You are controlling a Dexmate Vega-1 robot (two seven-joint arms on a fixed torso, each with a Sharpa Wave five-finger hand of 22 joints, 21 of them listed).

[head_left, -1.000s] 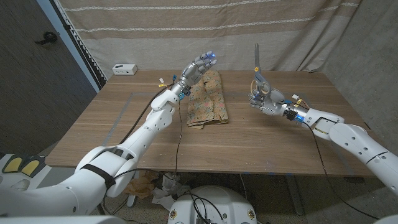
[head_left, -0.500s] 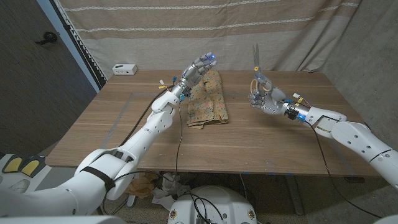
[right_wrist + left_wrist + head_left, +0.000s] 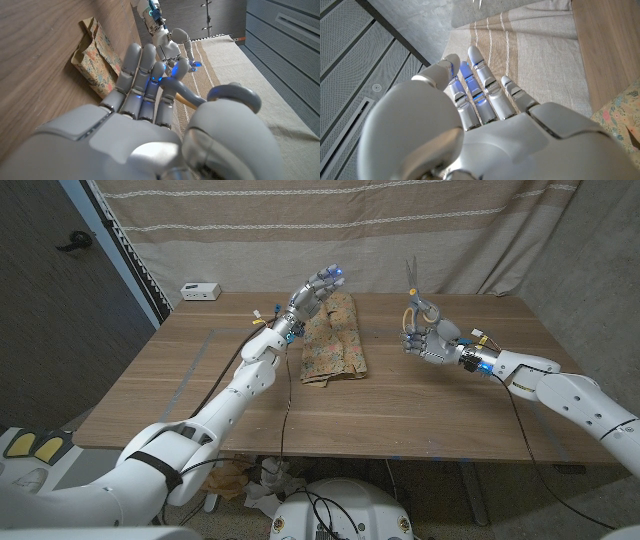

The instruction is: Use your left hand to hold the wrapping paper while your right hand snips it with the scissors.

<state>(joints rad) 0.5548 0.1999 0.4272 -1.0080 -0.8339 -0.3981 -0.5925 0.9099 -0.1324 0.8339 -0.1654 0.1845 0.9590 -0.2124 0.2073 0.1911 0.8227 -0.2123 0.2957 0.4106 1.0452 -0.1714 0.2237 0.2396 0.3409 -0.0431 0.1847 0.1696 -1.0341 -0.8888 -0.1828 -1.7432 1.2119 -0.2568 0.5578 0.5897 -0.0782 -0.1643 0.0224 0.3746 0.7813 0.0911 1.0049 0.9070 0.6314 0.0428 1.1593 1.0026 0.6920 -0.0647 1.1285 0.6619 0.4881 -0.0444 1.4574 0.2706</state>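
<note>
Folded floral wrapping paper (image 3: pixel 336 340) lies on the table's far middle. My left hand (image 3: pixel 317 290) hovers over its far left end with fingers spread and nothing in them; the left wrist view shows the hand (image 3: pixel 485 120) with straight fingers and an edge of the paper (image 3: pixel 622 117). To the right of the paper, my right hand (image 3: pixel 427 338) grips the scissors (image 3: pixel 412 292) by the handles, blades pointing up and clear of the paper. The right wrist view shows my right hand (image 3: pixel 135 125) around the scissors' handle (image 3: pixel 197 97), with the paper (image 3: pixel 97 55) and my left hand (image 3: pixel 172 47) beyond.
A small white device (image 3: pixel 200 290) sits at the back left corner of the wooden table (image 3: pixel 400 410). A striped cloth curtain (image 3: pixel 300 230) hangs close behind the table. Faint tape lines (image 3: pixel 195 365) mark the left side.
The right hand has opened the scissors' blades a little. My left hand has drifted a touch to the left above the paper. The paper has not moved.
</note>
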